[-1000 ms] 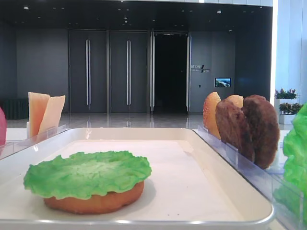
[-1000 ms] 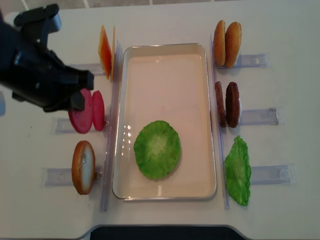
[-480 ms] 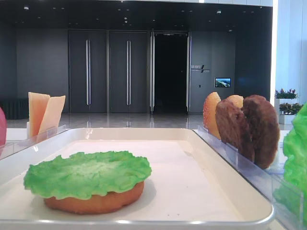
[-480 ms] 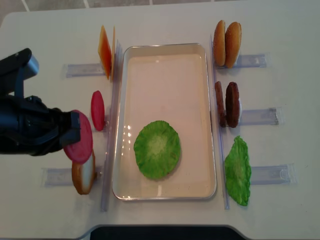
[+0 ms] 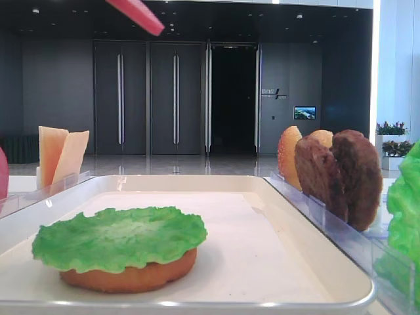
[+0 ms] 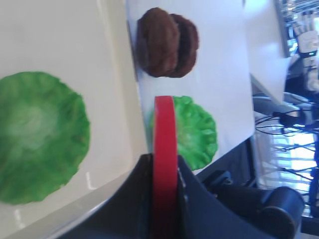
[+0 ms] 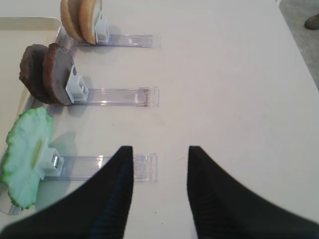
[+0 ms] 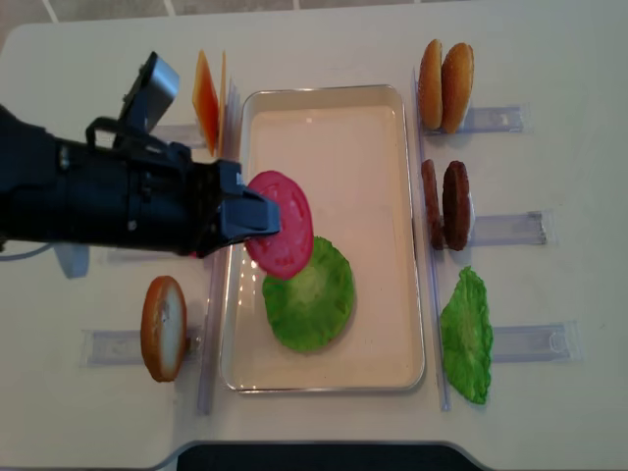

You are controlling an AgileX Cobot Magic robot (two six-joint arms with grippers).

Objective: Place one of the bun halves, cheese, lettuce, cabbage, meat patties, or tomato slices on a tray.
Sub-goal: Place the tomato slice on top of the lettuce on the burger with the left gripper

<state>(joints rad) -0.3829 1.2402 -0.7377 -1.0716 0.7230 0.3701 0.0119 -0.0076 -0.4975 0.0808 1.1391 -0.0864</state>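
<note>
Left gripper [image 8: 257, 218] is clamping a tomato slice [image 8: 281, 236] by its edge and holding it in the air over the white tray [image 8: 324, 98], above the tray's left half and overlapping the far edge of the lettuce [image 8: 310, 294] in the overhead view. In the left wrist view the slice [image 6: 165, 164] is sitting edge-on between the two jaws, gripped tight. In the low front view only a red tip [image 5: 136, 14] is showing at the top of frame, well above the tray floor, so the slice is not touching anything below. The lettuce is lying flat on a bun half [image 5: 131, 275] inside the tray. Right gripper [image 7: 160, 152] is hanging over bare table beside the clear holders, jaws spread apart, holding nothing. Outside the tray on the right: two bun halves [image 8: 445, 85], two meat patties [image 8: 447, 204] and a second lettuce leaf [image 8: 467, 336] are standing in their holders. On the left: cheese slices [image 8: 208, 96] upright near the far corner, one bun half [image 8: 163, 328] in the near holder. A second tomato slice is probably hidden behind the left arm; can't confirm from overhead.
</note>
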